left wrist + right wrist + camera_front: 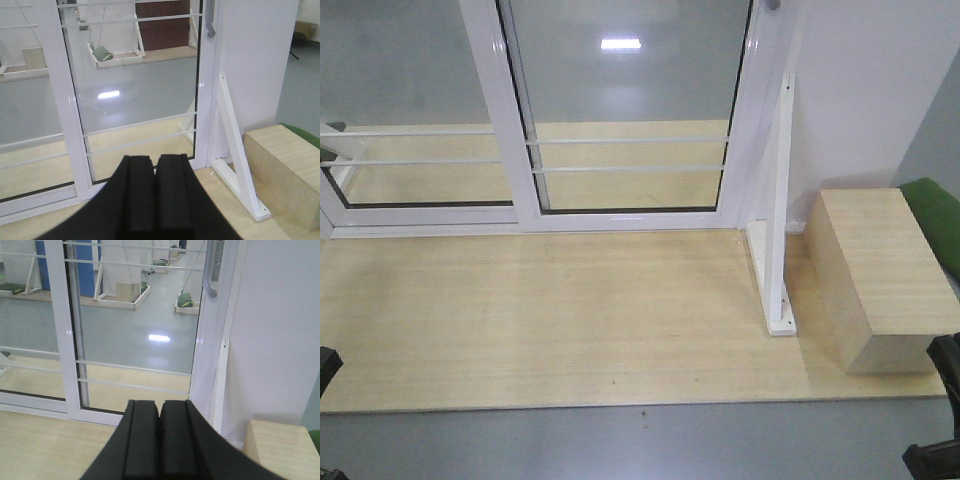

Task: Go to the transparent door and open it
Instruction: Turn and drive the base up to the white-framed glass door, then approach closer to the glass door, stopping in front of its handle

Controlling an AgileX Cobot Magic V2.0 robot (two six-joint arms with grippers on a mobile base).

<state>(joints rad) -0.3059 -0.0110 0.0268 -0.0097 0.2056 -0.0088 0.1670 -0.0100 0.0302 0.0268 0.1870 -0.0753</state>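
The transparent door [745,130] stands straight ahead, a clear glass panel in a glossy white frame with two thin white bars across its lower part. Its grey curved handle [215,270] runs down the right stile, and only the handle's lower end [210,22] shows in the left wrist view. My left gripper [155,161] is shut on nothing, well short of the door [205,100]. My right gripper [160,405] is also shut and empty, aimed at the door's lower right part [200,355], far below the handle.
A second white-framed glass panel [410,215] without a handle adjoins on the left. A white triangular bracket [780,200] braces the white wall [860,90] right of the door. A pale wooden box [880,280] and a green object [935,215] sit at right.
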